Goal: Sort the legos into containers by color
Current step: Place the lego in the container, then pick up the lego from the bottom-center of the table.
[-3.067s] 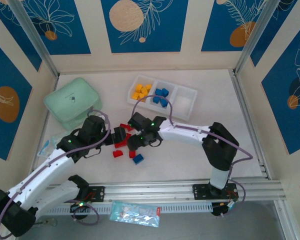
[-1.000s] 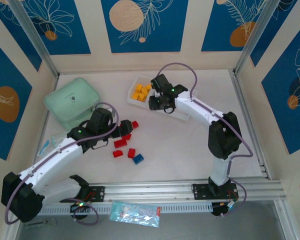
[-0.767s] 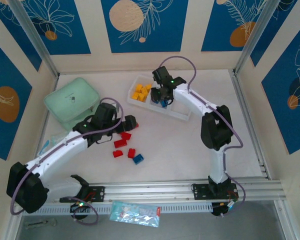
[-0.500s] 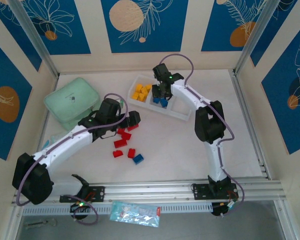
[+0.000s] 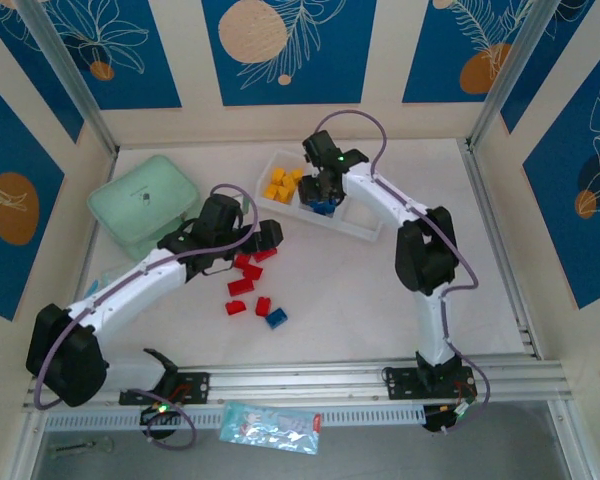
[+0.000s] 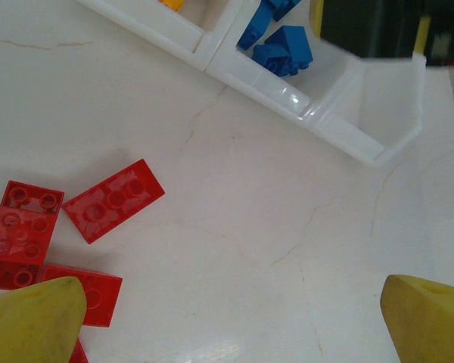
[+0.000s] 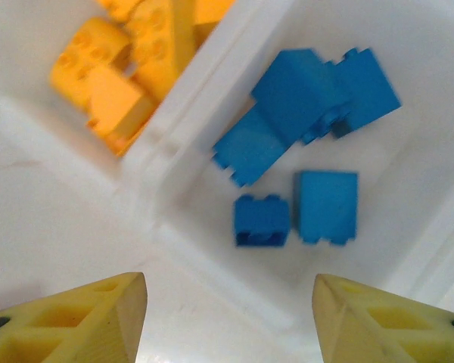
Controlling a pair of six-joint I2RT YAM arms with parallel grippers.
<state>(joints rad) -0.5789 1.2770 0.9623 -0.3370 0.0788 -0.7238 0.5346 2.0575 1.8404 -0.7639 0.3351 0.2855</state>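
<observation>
While my right gripper (image 7: 227, 306) hangs, fingers apart & empty, over the mid compartment of the long translucent white plastic tray (image 7: 188, 121), small blue plastic lego bricks (image 7: 299, 113) lie in it, yellow-orange ones (image 7: 129, 57) next door. Left gripper (image 6: 231, 318), wide apart, hovers over flat red bricks (image 6: 113, 200) on the tabletop (image 6: 250, 227); one blue brick (image 5: 276, 319) nearby.

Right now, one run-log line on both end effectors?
left end effector: open, near red legos | right end effector: open, above blue legos in tray | blue lego loose on table
</observation>
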